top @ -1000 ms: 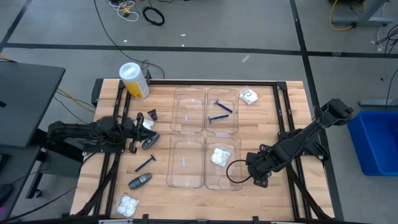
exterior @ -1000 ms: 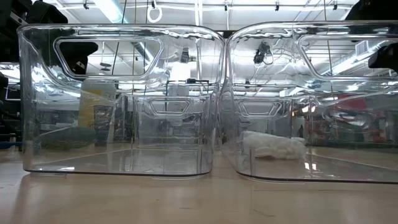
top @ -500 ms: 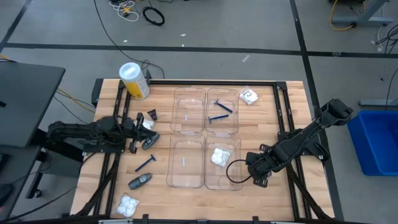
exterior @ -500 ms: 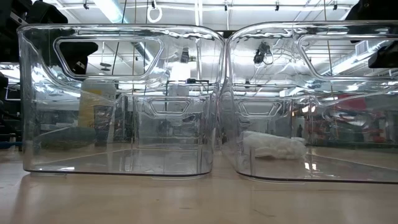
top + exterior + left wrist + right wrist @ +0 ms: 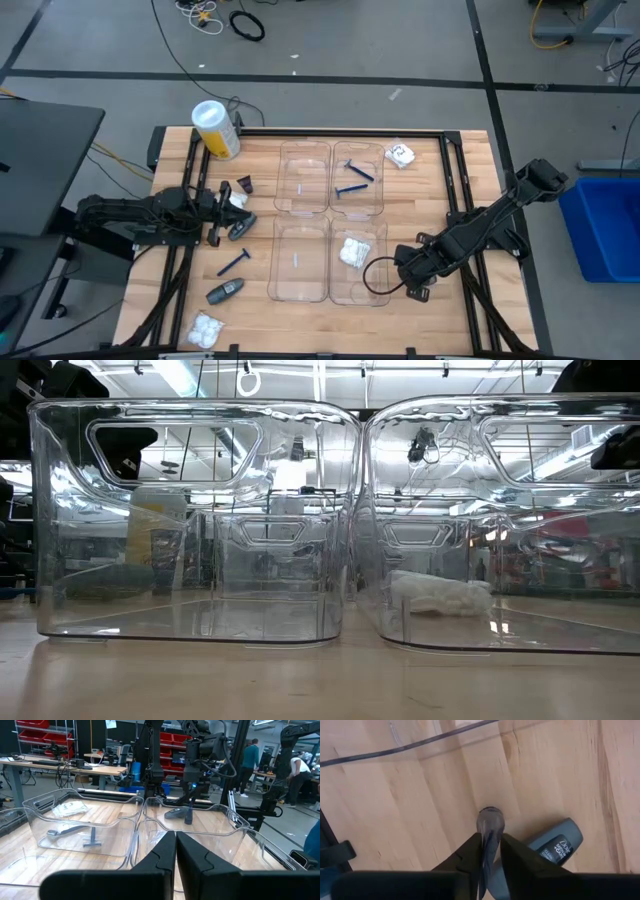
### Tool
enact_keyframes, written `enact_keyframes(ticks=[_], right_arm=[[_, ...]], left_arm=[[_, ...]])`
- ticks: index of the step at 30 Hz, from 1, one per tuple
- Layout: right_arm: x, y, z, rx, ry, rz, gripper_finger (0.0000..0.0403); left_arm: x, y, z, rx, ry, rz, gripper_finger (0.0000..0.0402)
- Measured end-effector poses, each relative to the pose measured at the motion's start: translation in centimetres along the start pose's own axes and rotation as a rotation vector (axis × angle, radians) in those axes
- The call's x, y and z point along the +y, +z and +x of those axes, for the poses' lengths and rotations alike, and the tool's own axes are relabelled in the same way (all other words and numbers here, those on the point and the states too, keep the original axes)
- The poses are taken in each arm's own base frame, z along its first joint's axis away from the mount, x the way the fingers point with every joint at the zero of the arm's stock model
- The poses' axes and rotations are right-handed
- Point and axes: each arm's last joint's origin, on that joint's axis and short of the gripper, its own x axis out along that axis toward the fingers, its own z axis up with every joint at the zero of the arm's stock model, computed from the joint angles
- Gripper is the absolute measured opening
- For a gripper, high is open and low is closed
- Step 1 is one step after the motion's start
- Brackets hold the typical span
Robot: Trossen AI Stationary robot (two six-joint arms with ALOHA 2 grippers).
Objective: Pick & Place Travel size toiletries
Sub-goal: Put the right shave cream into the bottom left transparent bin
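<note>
Down at about five o'clock from the block of four clear trays, the right gripper hangs low over the bare wood, just off the corner of the nearest tray; its own camera shows the two fingers pinched in on a slim dark item with a rounded end, though whether that is a tube or a razor cannot be told; a dark grey Dove tube lies flat on the boards just beside it, and the dark-looking rim of a clear tray crosses the view beyond.

Over at nine o'clock, the left gripper waits with its fingers pressed together and nothing between them; things crowd it closely: a white packet right at its tip, a small dark cone piece near that, and a dark grey oval tube just beside.

Further toward seven o'clock lie a blue razor, another grey tube and a crinkly white packet, each well apart; the big yellow-and-white cylinder lies at eleven o'clock on the table edge.

Inside the trays, two blue razors sit in the one at one o'clock, and a white packet in the one at five o'clock; the other two hold nothing visible; one more packet lies outside at one o'clock.

From the left wrist, the tray walls stand in front of everything, and two people stand in the room behind.
</note>
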Motion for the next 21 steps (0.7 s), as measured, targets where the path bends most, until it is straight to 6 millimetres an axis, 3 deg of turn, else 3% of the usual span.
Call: enact_keyframes(ticks=[21], right_arm=[[0.04, -0.01, 0.01, 0.007, 0.009, 0.000, 0.0034]], left_arm=[[0.00, 0.00, 0.00, 0.000, 0.000, 0.000, 0.0022]])
